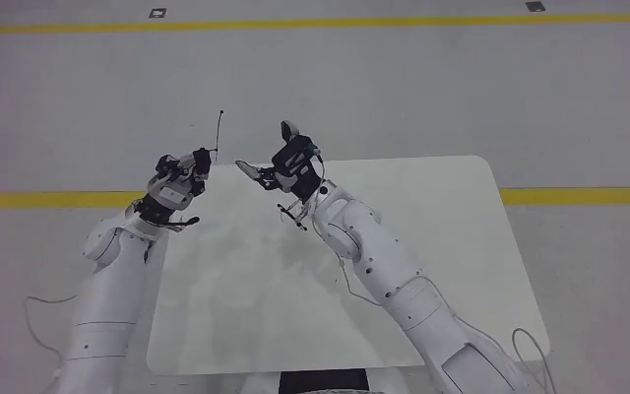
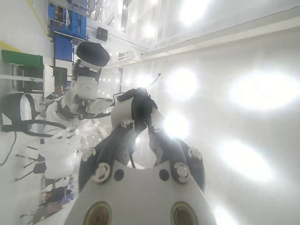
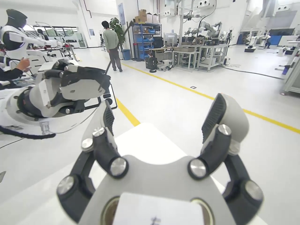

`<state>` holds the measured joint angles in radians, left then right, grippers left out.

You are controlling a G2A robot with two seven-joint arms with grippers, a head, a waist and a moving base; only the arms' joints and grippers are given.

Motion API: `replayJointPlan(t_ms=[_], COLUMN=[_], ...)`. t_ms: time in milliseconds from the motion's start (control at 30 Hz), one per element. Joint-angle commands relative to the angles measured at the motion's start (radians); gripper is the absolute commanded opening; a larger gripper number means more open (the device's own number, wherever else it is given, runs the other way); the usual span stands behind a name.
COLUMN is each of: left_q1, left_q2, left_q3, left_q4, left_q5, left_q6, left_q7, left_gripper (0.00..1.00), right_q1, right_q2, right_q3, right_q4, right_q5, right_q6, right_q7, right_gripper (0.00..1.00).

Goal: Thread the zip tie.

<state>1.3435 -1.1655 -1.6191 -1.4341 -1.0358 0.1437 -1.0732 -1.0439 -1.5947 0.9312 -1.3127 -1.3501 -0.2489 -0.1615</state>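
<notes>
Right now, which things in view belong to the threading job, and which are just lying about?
Job: zip tie, clamped upright in the left gripper; right gripper, open and empty.
Not the job: table; floor lines.

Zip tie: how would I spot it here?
Find the white table, then the left pincer shut by its far corner. The zip tie is the thin black strip sticking out of it; the right pincer nearby is open and empty.
</notes>
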Motion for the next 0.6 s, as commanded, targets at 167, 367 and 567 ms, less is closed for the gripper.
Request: replayJointPlan(t_ms=[167,367,567], left_q1=[0.020,0.034,0.044], left_q2=[-0.006,0.000,0.011], left_q3=[0.013,0.020,0.047], left_q4=[-0.029,-0.035,-0.030], left_q5=[-0.153,-0.197,-0.275], left_q6=[0.118,0.196,0.196], left_q7=[0.116,0.100,0.120], left_gripper=[0.00,0.00,0.00], right_q1=[-0.022,-0.022,-0.002], right_q2=[0.003,-0.001,-0.007], right_q3=[-0.010,-0.029,-0.042], right_q4=[-0.016,-0.010,0.012], right_q5=[-0.046,-0.057,-0.057], right_q6=[0.025,0.034,0.038], right_q7=[-0.026,-0.049,-0.068], right_gripper=[1.00,1.00,0.49])
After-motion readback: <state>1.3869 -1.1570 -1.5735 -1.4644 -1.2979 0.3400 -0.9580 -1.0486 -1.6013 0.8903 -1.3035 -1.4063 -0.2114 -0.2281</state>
